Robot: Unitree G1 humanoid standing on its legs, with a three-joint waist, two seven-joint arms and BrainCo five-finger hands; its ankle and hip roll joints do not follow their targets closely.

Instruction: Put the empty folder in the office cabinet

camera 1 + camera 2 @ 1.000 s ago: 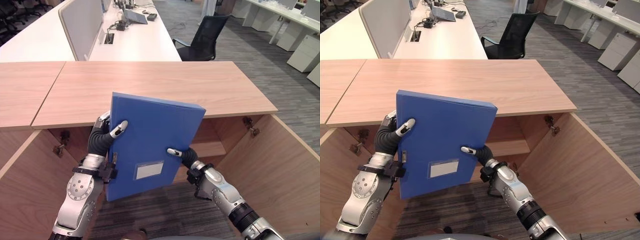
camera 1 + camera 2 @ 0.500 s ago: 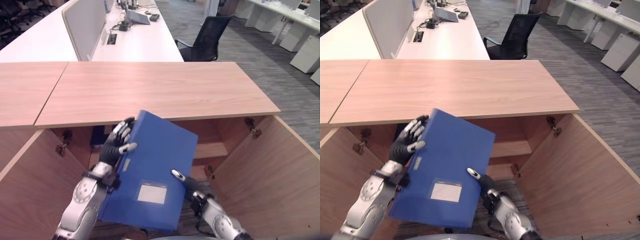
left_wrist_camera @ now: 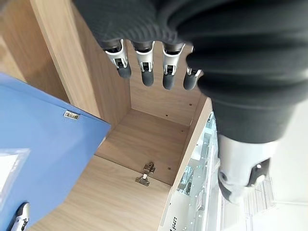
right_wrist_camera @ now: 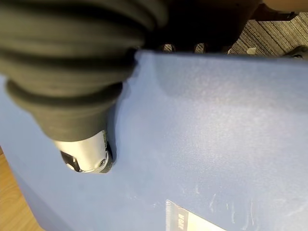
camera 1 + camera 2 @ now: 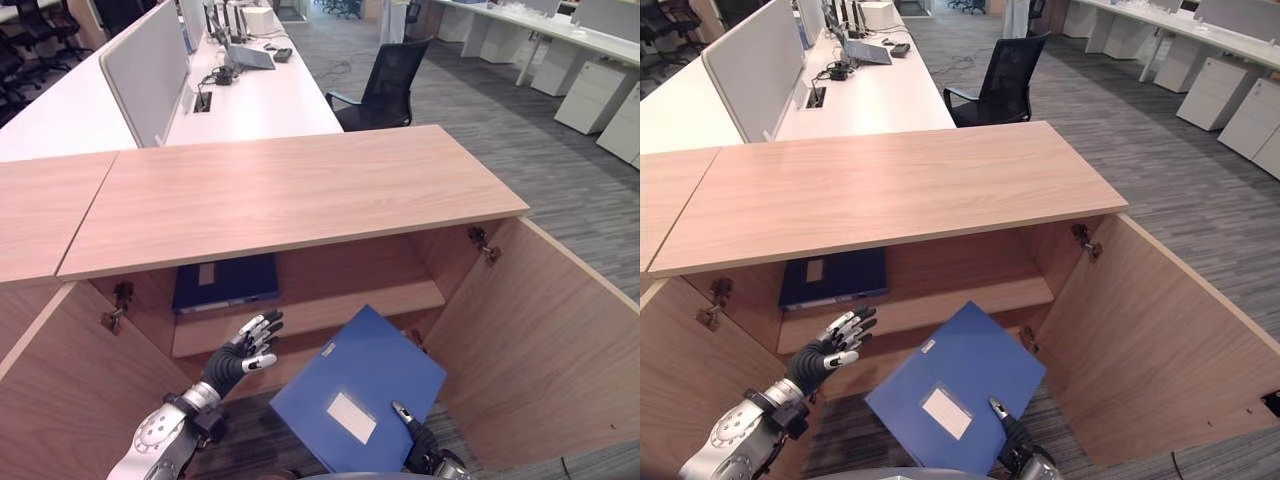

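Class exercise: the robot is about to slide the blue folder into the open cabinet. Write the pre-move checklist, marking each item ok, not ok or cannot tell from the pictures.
1. Cabinet doors open: ok; the right door stands wide.
2. Right hand grips the blue folder: ok; its thumb lies across the cover, the fingers underneath are hidden.
3. Left hand supports the folder: not ok; open, fingers spread, apart from the folder.
4. Upper shelf free: not ok on the left, where a dark folder lies flat; the right part is bare.
5. Lower compartment free: cannot tell; the folder hides most of it.
6. Folder lined up with the opening: not ok; tilted, corner toward the cabinet.
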